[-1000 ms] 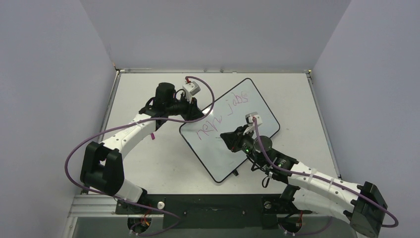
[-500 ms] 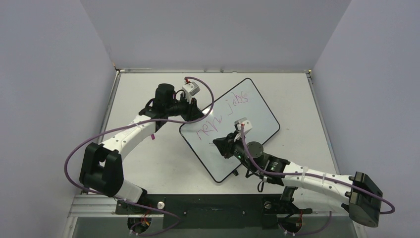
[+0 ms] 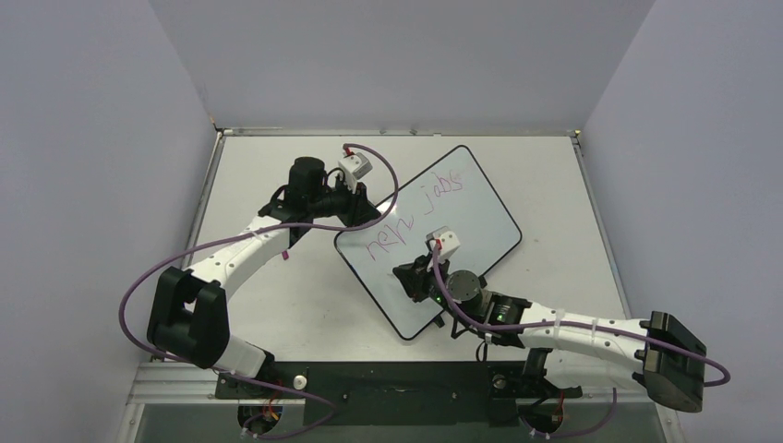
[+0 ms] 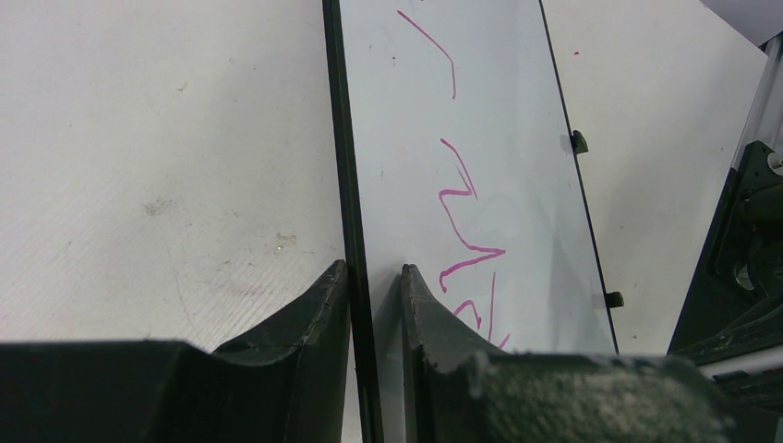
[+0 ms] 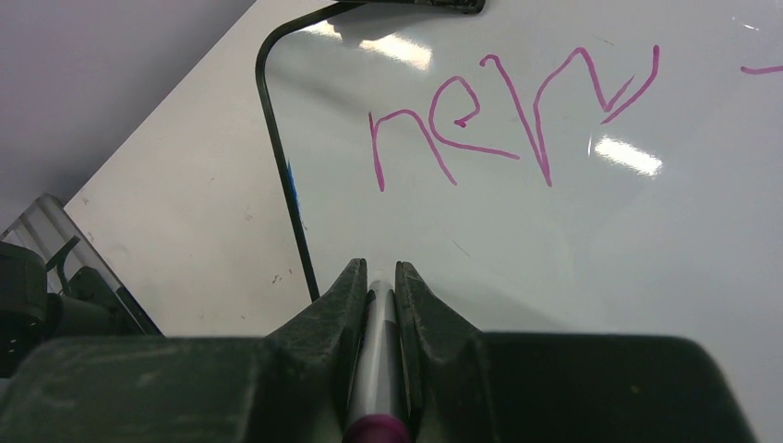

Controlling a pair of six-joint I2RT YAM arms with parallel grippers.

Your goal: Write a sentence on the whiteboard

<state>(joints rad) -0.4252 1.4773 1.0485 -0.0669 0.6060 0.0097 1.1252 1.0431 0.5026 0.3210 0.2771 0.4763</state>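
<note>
The whiteboard [image 3: 485, 217] lies slanted on the table, its near-left corner towards the arms. The sentence [image 3: 380, 242] is pink cursive: one word at the left and another further up-right. My left gripper [image 3: 358, 214] is shut on the board's left frame edge, one finger on either side in the left wrist view [image 4: 374, 277], with strokes [image 4: 462, 231] beside it. My right gripper [image 3: 408, 275] is shut on a grey marker [image 5: 379, 341] with a magenta end. It hovers over bare board [image 5: 600, 258] below the left word [image 5: 517, 120]. The marker's tip is hidden.
A small pink piece [image 3: 286, 251] lies on the table by my left forearm. Two black tabs [image 4: 578, 141] stick out of the board's near long edge. Grey walls enclose the table on three sides, and a metal rail [image 3: 369, 378] runs along the front.
My right arm has swung left and nearer across the board, from its lower right part to just below the left word. The left gripper and the board have not moved.
</note>
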